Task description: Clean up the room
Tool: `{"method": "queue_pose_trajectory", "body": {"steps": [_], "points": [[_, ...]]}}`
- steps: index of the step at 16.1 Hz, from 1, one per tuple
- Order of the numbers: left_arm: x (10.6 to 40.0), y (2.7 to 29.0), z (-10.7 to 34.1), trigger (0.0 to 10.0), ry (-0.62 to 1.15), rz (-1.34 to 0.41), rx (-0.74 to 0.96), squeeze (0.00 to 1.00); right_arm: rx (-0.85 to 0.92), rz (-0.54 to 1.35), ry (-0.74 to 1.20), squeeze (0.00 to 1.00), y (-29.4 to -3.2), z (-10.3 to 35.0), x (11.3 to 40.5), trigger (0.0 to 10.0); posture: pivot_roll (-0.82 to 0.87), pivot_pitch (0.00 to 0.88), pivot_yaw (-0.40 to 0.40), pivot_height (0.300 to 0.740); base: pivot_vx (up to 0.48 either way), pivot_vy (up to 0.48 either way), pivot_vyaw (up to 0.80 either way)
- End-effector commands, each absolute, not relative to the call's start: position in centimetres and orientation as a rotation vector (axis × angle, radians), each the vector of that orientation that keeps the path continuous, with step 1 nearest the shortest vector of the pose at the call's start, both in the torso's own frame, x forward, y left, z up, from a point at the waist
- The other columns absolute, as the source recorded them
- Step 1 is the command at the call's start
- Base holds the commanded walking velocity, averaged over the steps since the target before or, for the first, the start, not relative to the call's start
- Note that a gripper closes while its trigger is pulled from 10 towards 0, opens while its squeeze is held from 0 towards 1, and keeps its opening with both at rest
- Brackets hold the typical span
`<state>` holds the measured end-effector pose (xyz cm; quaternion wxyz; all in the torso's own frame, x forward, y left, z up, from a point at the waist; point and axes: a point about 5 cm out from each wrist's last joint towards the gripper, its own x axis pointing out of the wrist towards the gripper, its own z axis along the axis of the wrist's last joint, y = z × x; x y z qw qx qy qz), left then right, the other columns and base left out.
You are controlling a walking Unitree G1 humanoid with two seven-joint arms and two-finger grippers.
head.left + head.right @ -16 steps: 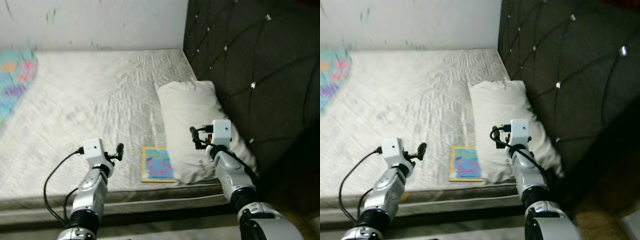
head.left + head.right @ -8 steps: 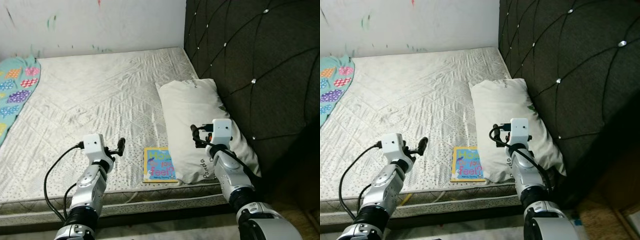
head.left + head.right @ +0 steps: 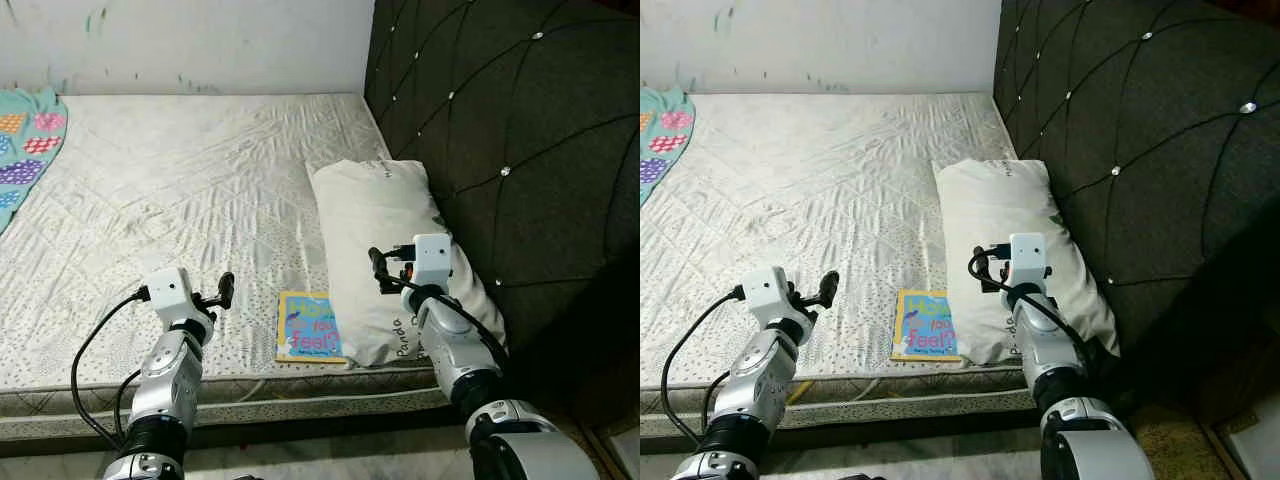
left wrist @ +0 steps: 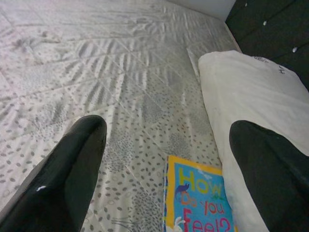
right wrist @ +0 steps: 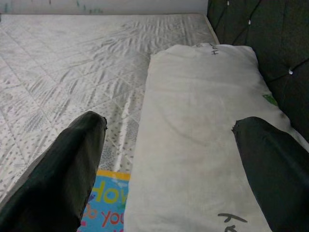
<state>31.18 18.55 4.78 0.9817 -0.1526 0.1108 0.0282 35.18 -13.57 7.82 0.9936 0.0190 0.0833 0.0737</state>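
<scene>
Left eye view: a children's book (image 3: 309, 326) lies flat at the near edge of the bed (image 3: 180, 190), its right side touching a white pillow (image 3: 385, 240) set against the dark headboard (image 3: 500, 130). A patterned blanket (image 3: 22, 140) lies at the bed's far left. The left claw (image 3: 226, 289) hovers left of the book; the right claw (image 3: 378, 268) hovers over the pillow.

Left wrist view: black fingers (image 4: 72, 164) spread apart, empty, the book between them.

Right wrist view: fingers (image 5: 67, 164) spread apart, empty, above the pillow.

Judgement: nothing is collected yet; the book remains to be picked up.
</scene>
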Motion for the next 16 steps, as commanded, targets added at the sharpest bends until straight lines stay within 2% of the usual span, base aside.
{"method": "queue_pose_trajectory", "body": {"steps": [1, 12, 16], "points": [[31.45, 18.54, 5.16, 10.0, 0.218, 0.049, -0.304, 0.0, 0.044, 0.136, 0.186, 0.0, -13.9, 7.68, 35.25, 10.0, -0.02, 0.039, -0.022, 0.74, 0.0, 0.48, 0.0], [31.52, 18.15, 5.16, 10.0, 0.222, 0.042, -0.3, 0.0, 0.045, 0.138, 0.199, 0.0, -14.08, 7.59, 35.29, 10.0, -0.02, 0.026, -0.029, 0.74, 0.0, 0.466, 0.0], [31.64, 17.9, 5.54, 10.0, 0.201, 0.033, -0.3, 0.0, 0.053, 0.131, 0.198, 0.0, -14.3, 7.7, 35.39, 10.0, -0.02, 0.036, -0.029, 0.74, 0.0, 0.0, 0.0]]}}
